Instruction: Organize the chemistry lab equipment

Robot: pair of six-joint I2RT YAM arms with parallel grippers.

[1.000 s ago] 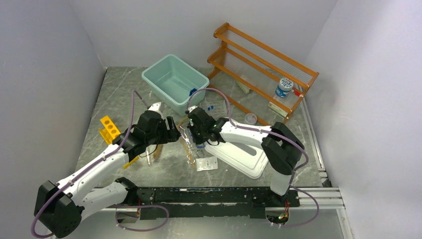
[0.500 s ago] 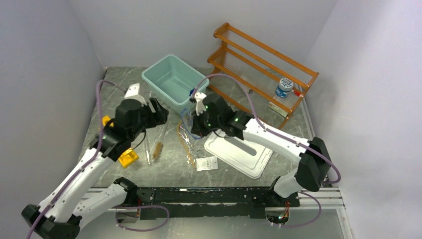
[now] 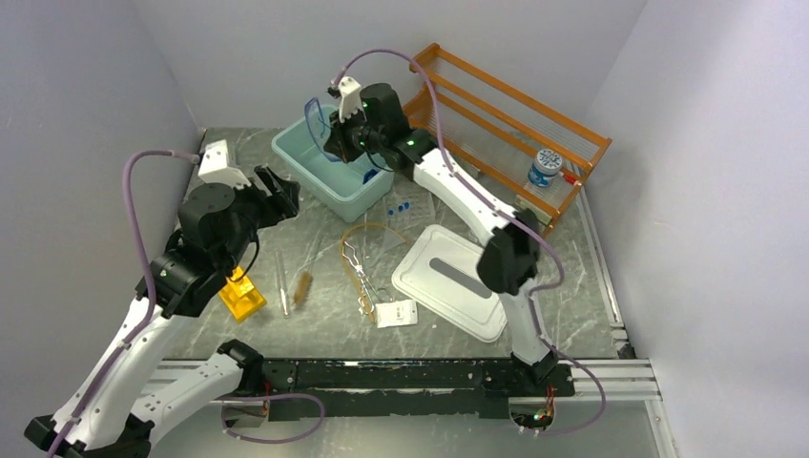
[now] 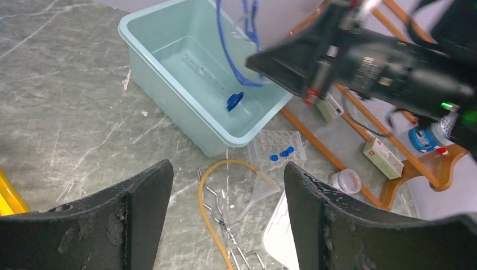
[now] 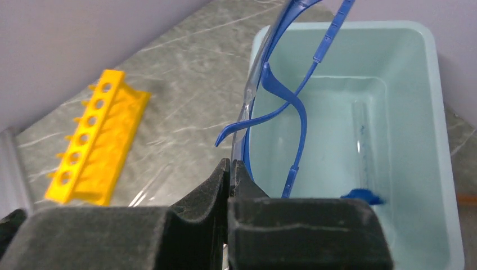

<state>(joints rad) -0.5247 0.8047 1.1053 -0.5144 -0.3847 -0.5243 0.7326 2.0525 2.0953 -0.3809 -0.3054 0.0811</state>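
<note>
My right gripper is shut on the blue-framed goggles, which hang over the teal bin. In the right wrist view the goggles rise from the closed gripper above the bin. A glass tube and a small blue piece lie inside. My left gripper is open and empty, raised left of the bin. Between its fingers lie the amber tubing, metal tongs, a clear funnel and blue-capped vials. The yellow rack lies near my left arm.
A glass tube and a brush lie beside the rack. A white lid and a small card are at front centre. The orange shelf at back right carries a jar. A small jar stands by the shelf's foot.
My right arm has lifted the goggles from the table's middle up and back over the bin. My left arm has drawn back to the left and risen, its gripper still open.
</note>
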